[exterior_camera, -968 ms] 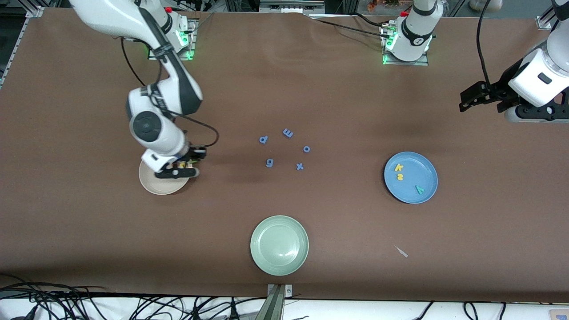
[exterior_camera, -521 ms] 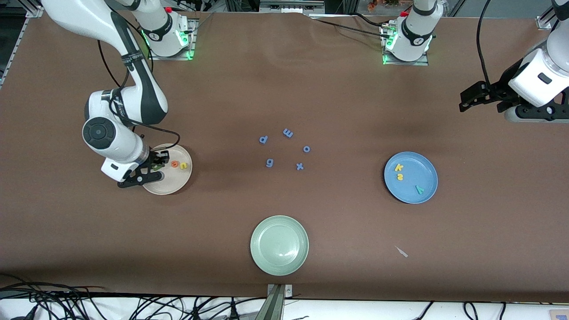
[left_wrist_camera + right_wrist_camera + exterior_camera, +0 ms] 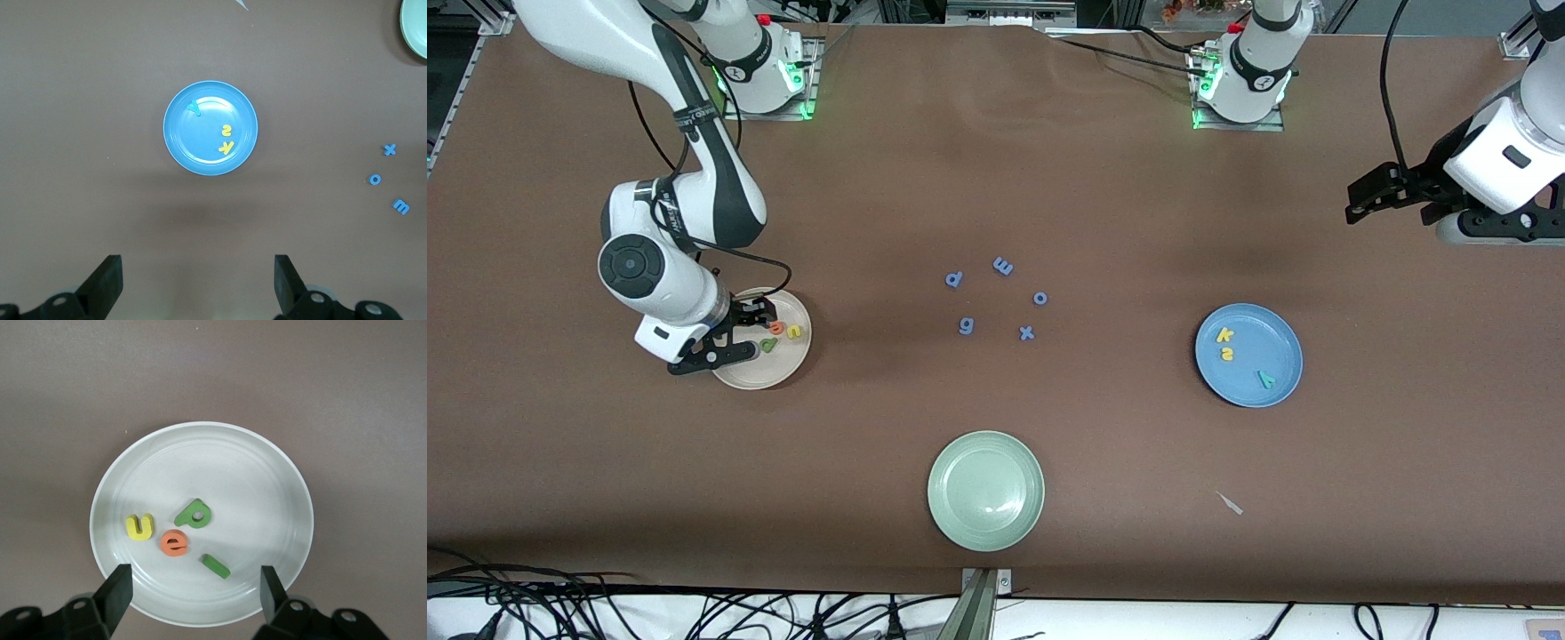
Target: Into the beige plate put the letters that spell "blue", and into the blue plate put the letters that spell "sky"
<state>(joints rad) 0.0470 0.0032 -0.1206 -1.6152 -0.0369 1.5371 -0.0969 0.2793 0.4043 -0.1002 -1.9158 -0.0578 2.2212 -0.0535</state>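
Between plates, brown table (image 3: 1103,444).

Three round plates sit on the table: one beige plate (image 3: 781,375), one blue plate (image 3: 1276,333) and one pale green plate (image 3: 985,490). The beige plate holds four letters: green b (image 3: 194,514), dark-green l bar (image 3: 216,566), yellow u (image 3: 139,527) and orange e (image 3: 174,543). The blue plate holds three: yellow k (image 3: 1224,335), yellow s (image 3: 1228,355), teal y (image 3: 1265,380). Five blue-purple letters (image 3: 1003,266) lie loose on the table. One small pale scrap (image 3: 1231,503) lies on the table too.
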